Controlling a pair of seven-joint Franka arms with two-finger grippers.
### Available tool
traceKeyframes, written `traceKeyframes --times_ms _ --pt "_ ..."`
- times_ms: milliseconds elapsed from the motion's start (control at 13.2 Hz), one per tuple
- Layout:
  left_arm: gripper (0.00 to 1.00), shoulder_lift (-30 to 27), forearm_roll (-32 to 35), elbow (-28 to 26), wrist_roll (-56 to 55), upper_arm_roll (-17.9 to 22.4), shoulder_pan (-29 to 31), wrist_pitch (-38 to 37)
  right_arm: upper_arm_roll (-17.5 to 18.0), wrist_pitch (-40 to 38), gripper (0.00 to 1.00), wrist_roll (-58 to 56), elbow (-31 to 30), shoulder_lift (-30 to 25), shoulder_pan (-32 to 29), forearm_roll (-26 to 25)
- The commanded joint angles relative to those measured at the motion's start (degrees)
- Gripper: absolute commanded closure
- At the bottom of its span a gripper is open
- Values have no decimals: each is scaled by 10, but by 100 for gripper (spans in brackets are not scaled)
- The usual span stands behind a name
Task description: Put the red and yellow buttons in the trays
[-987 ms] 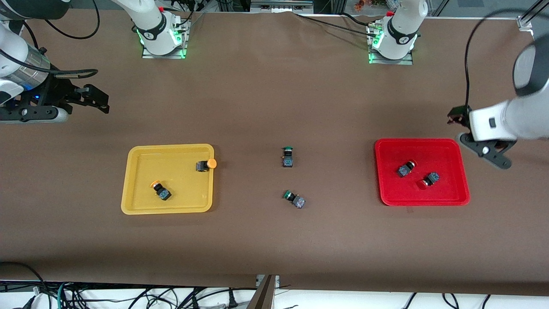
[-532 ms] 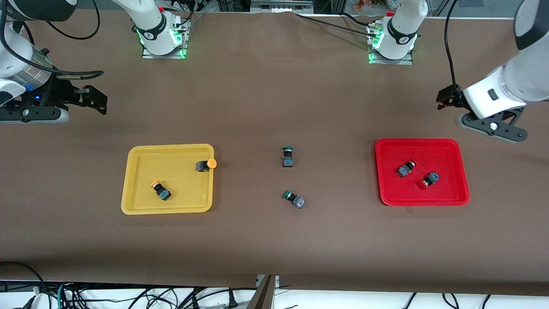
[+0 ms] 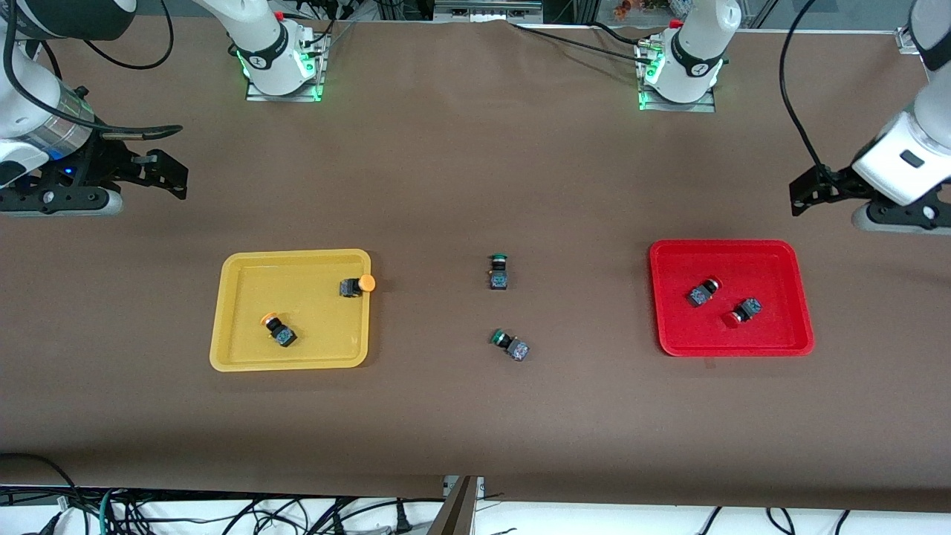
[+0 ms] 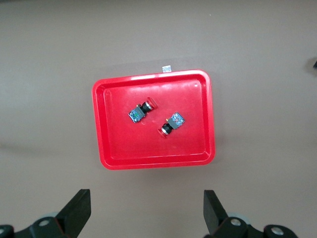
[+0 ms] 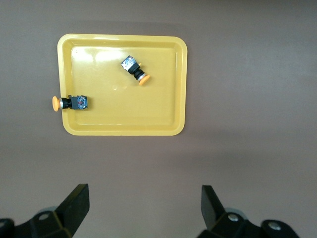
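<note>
Buttons sorted by colour: two red-capped push-button switches (image 3: 719, 302) inside shallow red plastic tray (image 3: 801, 297); two orange-yellow-capped switches (image 3: 316, 306) in matching yellow plastic tray (image 3: 223, 305), one cap overhanging rim. Green-capped pair (image 3: 504, 308) on table between trays, judged deliberately excluded. Left gripper (image 4: 146, 210), right gripper (image 5: 141, 206): jaws apart, empty, hovering clear of trays, so task looks complete.

table (image 3: 461, 186): plain brown cover, no pattern
yellow tray (image 3: 238, 357): solid yellow, bit glossy
red tray (image 3: 669, 334): bright red all over, shiny
yellow buttons (image 3: 278, 328): orange-yellow caps, black bodies, bluish bases
red buttons (image 3: 703, 291): red caps, same black bodies and bluish bases
green buttons (image 3: 498, 271): green caps on black, bluish base too
left gripper (image 4: 146, 213): black fingers, white arm
right gripper (image 5: 143, 208): black too
arm bases (image 3: 278, 70): white with green glowing lights
</note>
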Motion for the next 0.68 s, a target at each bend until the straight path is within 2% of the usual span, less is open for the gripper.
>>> traceKeyframes --times_ms 0,380,608 --pt "0 -37 -11 -46 -23 29 -27 23 6 -2 0 11 11 4 -2 -9" --pt "0 -27 -11 -37 -23 31 -24 13 6 -2 0 11 11 4 -1 -9" --pt "0 -9 -11 -9 -23 31 -23 -8 5 -2 0 11 10 4 -2 -9"
